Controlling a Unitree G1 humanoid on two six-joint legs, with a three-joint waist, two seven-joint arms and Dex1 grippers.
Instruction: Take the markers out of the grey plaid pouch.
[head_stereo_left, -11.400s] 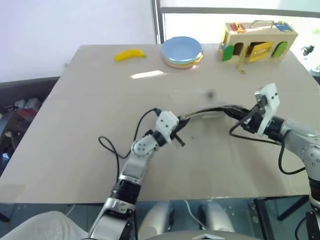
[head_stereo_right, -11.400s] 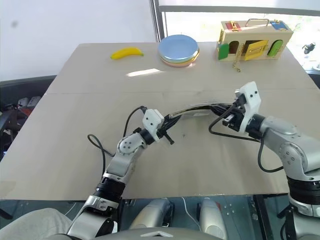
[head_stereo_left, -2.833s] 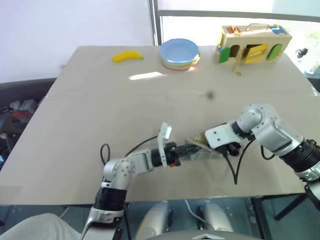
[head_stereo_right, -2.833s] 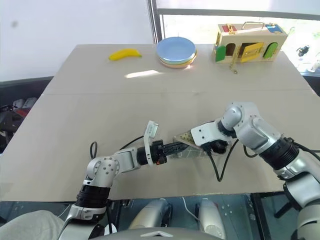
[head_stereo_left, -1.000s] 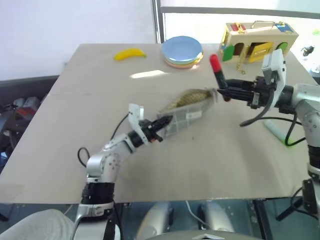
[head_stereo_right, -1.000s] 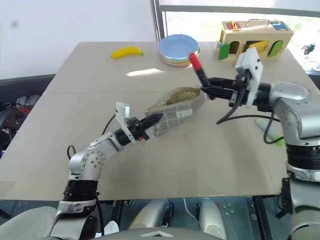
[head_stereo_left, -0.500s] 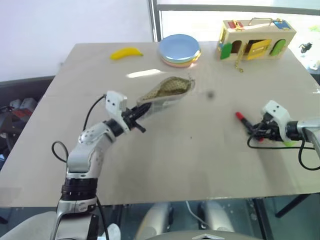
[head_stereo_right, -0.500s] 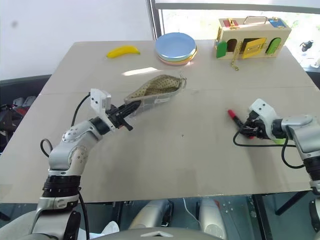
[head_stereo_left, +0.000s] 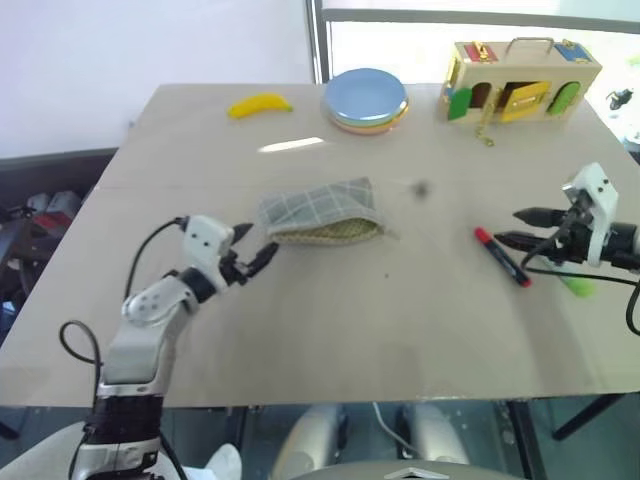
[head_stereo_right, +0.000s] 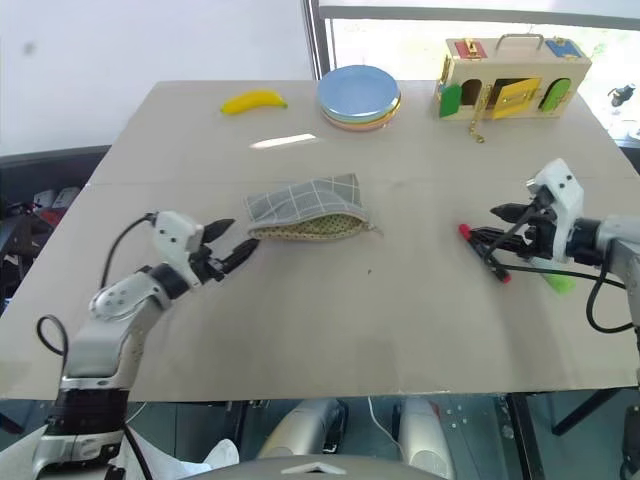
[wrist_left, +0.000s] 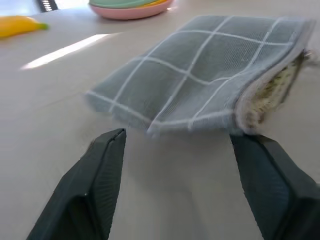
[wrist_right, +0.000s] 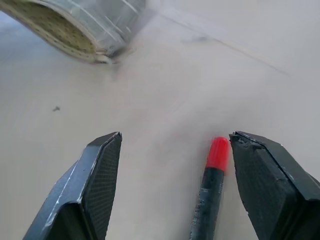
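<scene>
The grey plaid pouch (head_stereo_left: 320, 210) lies flat on the table's middle, its open mouth with the yellowish lining facing the front edge. My left gripper (head_stereo_left: 252, 245) stands open just left of it, apart from the pouch (wrist_left: 210, 90) and holding nothing. The red marker (head_stereo_left: 502, 257) lies on the table at the right. My right gripper (head_stereo_left: 512, 226) hovers open above and slightly right of the red marker (wrist_right: 212, 170), empty. A light green marker (head_stereo_right: 556, 280) lies farther right, partly hidden under my right arm.
A yellow banana (head_stereo_left: 259, 105), a stack of plates (head_stereo_left: 366, 98) and a wooden latch box (head_stereo_left: 522, 78) stand along the table's far edge. Bare tabletop (head_stereo_left: 380, 320) stretches between the pouch and the front edge.
My left gripper has opened and let go of the pouch, which now lies flat; it drew back to the left. My right gripper has released the red marker and still hovers over it.
</scene>
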